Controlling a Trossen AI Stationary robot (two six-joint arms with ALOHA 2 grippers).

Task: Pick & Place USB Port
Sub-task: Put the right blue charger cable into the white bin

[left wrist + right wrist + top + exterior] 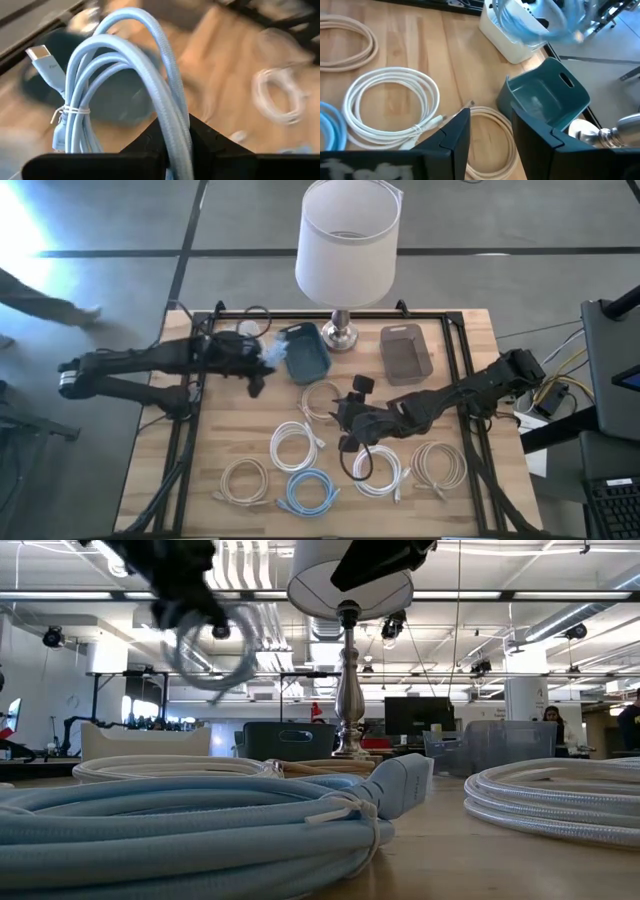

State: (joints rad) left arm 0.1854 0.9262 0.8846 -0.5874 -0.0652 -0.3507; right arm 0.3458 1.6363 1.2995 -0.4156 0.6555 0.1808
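Wooden table (470, 340) is carrying coiled cables, and we are seeing the left gripper (262, 360) clamping a light blue USB cable (150, 85) beside the teal bin (306, 351). We are seeing the right gripper (348, 412) holding its fingers apart, empty, over a beige cable (492, 142).

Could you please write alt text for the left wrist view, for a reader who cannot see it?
The left gripper is shut on a coiled light blue cable, bound by a tie, its USB plug pointing away. Below, blurred, lie the wooden table and a white cable.
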